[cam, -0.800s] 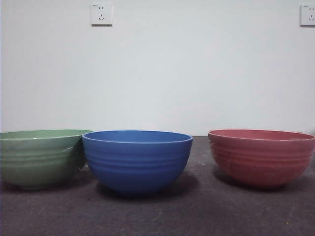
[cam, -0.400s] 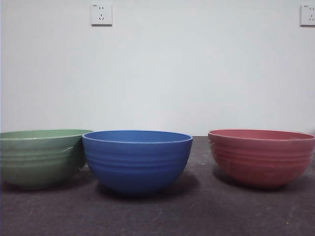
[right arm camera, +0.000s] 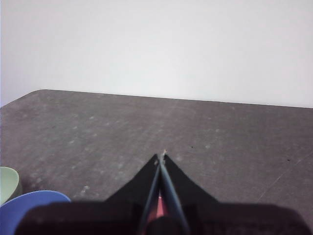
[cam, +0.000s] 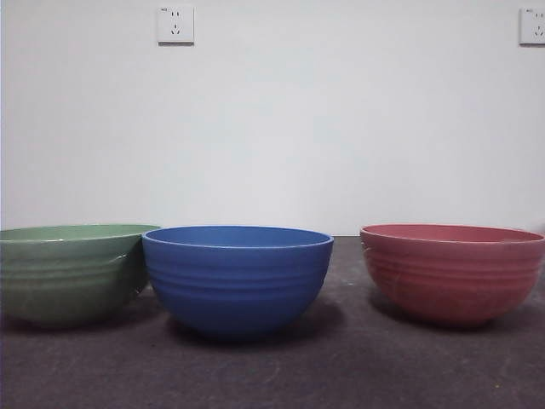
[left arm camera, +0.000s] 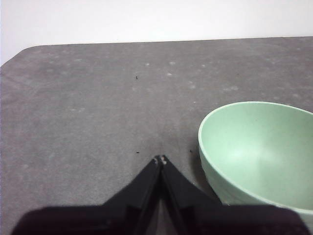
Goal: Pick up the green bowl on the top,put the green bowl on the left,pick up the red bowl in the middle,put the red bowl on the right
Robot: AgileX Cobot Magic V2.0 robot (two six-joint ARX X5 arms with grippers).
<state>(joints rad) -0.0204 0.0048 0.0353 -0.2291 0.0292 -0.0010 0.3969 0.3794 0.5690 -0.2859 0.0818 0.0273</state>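
From the low front view, three bowls stand in a row on the dark grey table [cam: 341,375], none stacked. Nearest is the blue bowl [cam: 238,277] in the middle. Just beside it on the left, slightly farther back and partly hidden behind its rim, is the green bowl [cam: 68,273]. Well apart on the right is the red bowl [cam: 451,273]. Neither of my arms shows in this view.

My left claw [left arm camera: 160,160] is clenched, the two black jaws meeting at their tips, empty, raised above bare table. The green bowl [left arm camera: 259,152] lies just beside it and slightly ahead, to its right; it is upright, sage-green, round, its smooth pale inside facing up.

My right claw [right arm camera: 161,157] is also clenched and empty. A sliver of pinkish red [right arm camera: 159,208] shows in the narrow slit between its jaws; I judge this to be the red bowl, directly below the claw. The blue bowl [right arm camera: 34,205] peeks in at a corner.

The red bowl is dusty pinkish-red, round, faintly ribbed outside, the same size as the others. With green on the left and red on the right, I judge both placements done.

Beyond is a plain white wall with two sockets [cam: 175,25].
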